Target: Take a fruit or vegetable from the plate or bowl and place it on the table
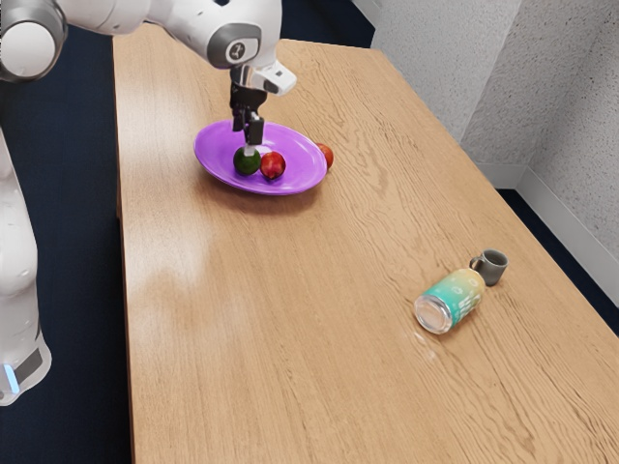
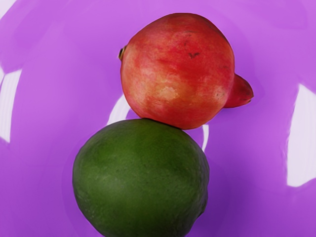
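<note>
While wrist view shows pomegranate, exterior adds mug.

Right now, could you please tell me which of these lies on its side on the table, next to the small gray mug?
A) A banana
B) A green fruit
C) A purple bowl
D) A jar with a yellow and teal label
D: the jar with the yellow and teal label lies on its side beside the gray mug.
</note>
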